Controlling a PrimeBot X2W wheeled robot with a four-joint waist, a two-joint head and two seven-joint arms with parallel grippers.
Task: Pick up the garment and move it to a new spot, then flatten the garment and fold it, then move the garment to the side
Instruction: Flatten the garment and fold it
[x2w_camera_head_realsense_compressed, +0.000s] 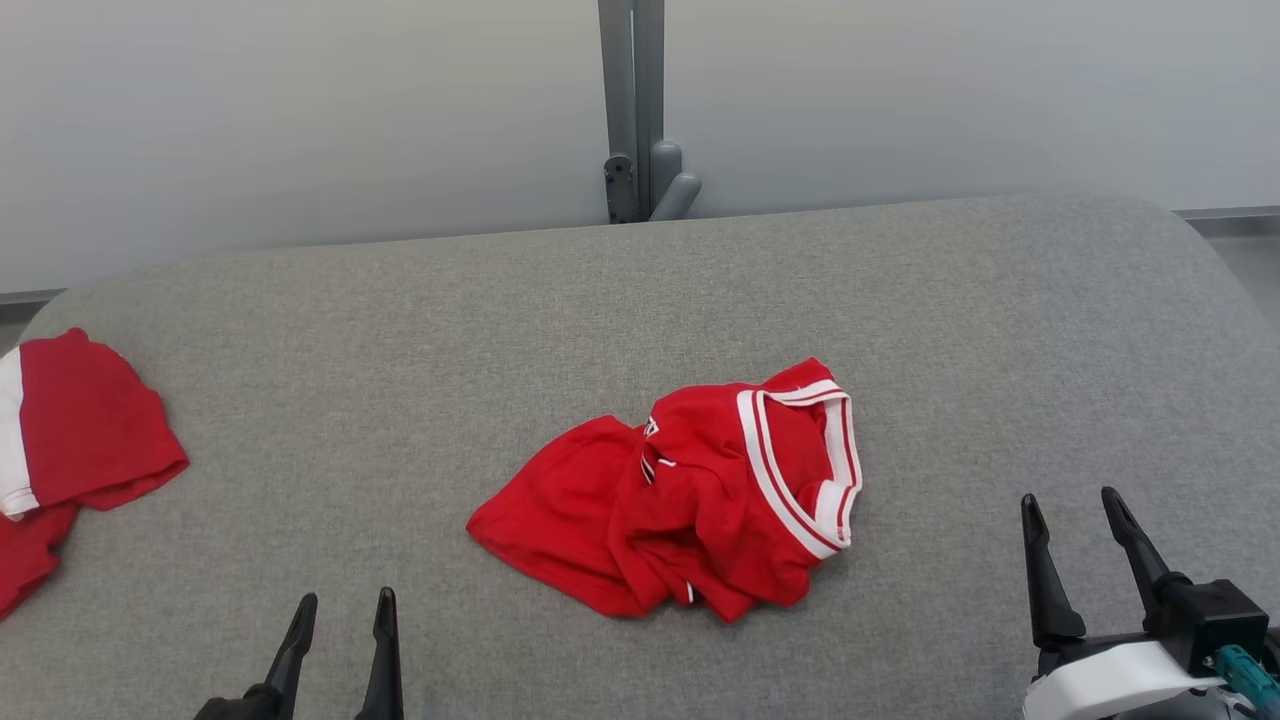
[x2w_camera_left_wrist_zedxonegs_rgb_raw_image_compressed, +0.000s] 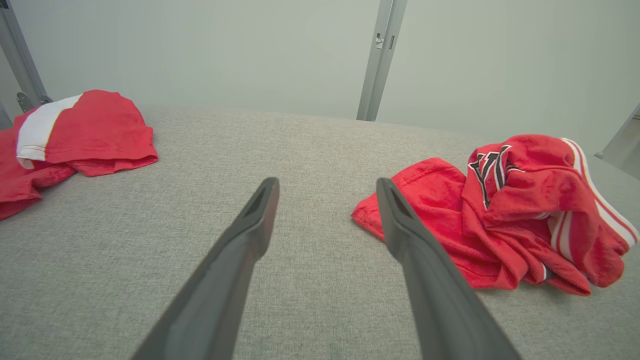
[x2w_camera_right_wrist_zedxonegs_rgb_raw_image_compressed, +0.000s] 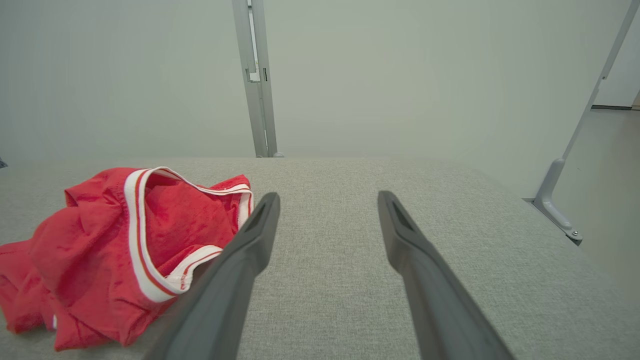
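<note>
A crumpled red garment (x2w_camera_head_realsense_compressed: 690, 500) with white-striped trim lies bunched near the middle of the grey cloth-covered table (x2w_camera_head_realsense_compressed: 400, 350). In the left wrist view the garment (x2w_camera_left_wrist_zedxonegs_rgb_raw_image_compressed: 500, 215) sits to the right of my fingers; in the right wrist view the garment (x2w_camera_right_wrist_zedxonegs_rgb_raw_image_compressed: 125, 245) lies to their left. My left gripper (x2w_camera_head_realsense_compressed: 343, 612) stands open at the lower left, short of the garment. My right gripper (x2w_camera_head_realsense_compressed: 1072, 510) stands open at the lower right, off to the garment's right side. Nothing is between either pair of fingers.
Another red piece with a white band (x2w_camera_head_realsense_compressed: 70, 450) lies at the table's left edge, also seen as a red and white piece (x2w_camera_left_wrist_zedxonegs_rgb_raw_image_compressed: 75, 130) in the left wrist view. A grey post (x2w_camera_head_realsense_compressed: 633, 110) rises behind the table's far edge against a pale wall.
</note>
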